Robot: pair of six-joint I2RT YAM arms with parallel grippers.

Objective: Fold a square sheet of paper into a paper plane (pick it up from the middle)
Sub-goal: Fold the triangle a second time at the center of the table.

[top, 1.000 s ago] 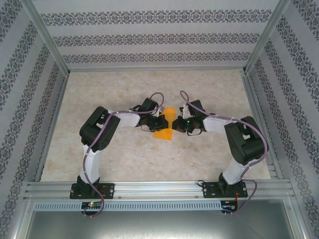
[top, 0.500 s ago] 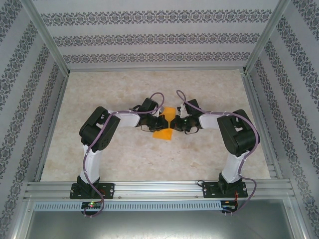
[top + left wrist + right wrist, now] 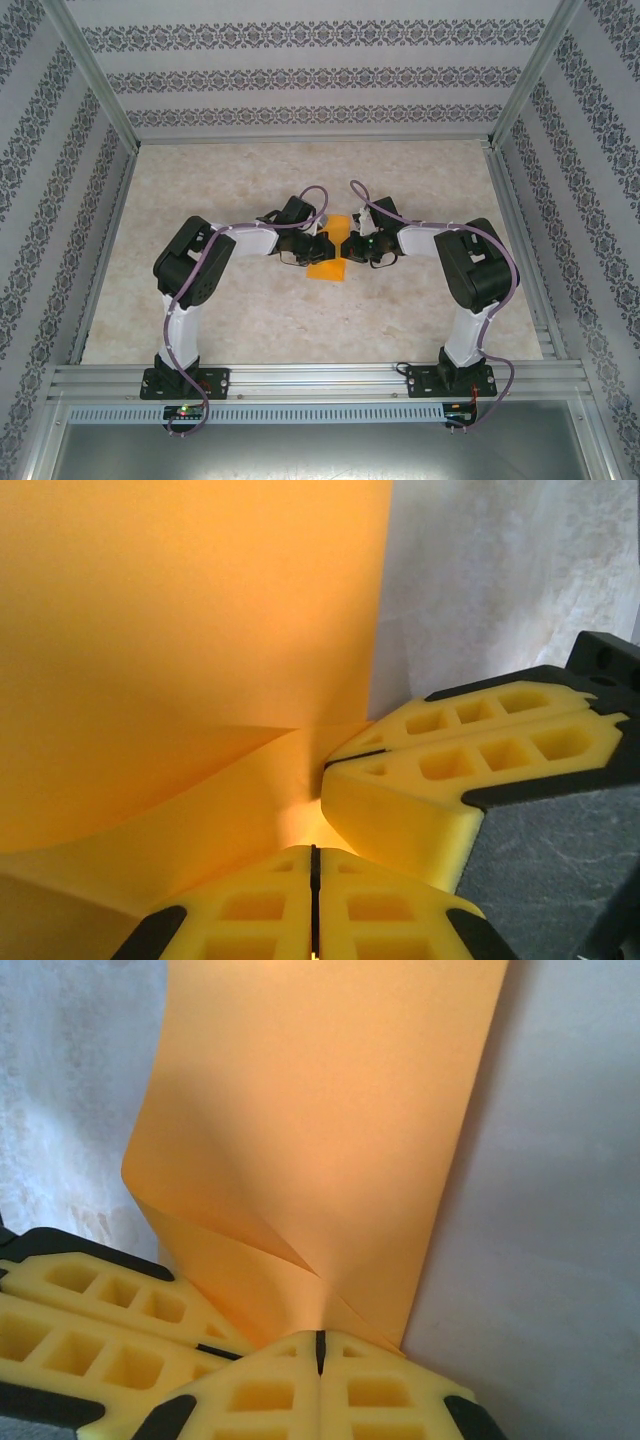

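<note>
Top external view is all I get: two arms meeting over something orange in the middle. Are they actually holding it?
Observer: Not both. The left wrist view shows the left gripper slightly open, close to the thin, bright orange sheet of paper.
Operator: And the other one?
Observer: The right gripper is shut on it, with the left one's yellow fingers close beside it.
Operator: Is the paper flat?
Observer: No. In the right wrist view a diagonal crease runs up from the pinched spot.
</note>
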